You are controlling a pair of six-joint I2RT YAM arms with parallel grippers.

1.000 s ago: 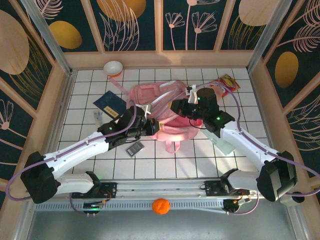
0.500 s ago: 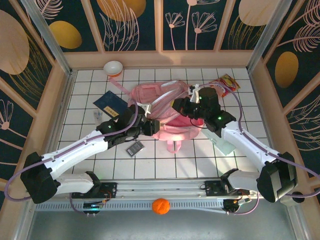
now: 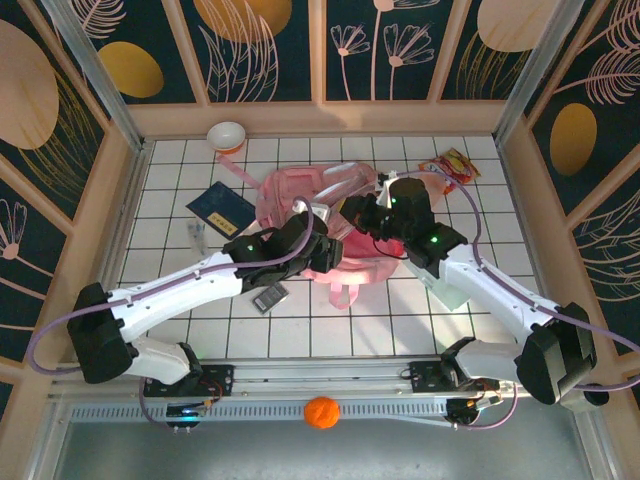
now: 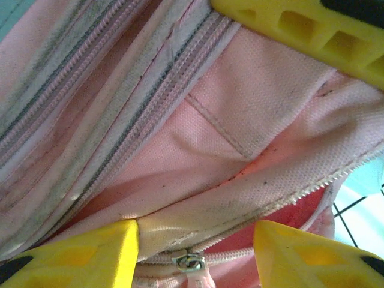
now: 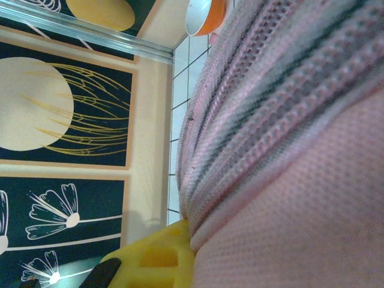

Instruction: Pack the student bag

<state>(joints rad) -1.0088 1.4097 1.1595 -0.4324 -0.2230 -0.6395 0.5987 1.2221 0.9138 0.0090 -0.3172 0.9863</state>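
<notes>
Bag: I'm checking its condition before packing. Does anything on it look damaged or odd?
The bag looks soiled: dark grey grime runs along its zip tapes, with small dark specks on the pink cloth. No tear shows.

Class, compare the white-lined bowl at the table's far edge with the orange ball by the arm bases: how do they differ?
The white-lined bowl is hollow, open upward; the orange ball is a sphere. The bowl sits on white tiles; the ball on the grey ledge. The bowl is white inside; the ball all orange. Both are round, orange outside.
</notes>
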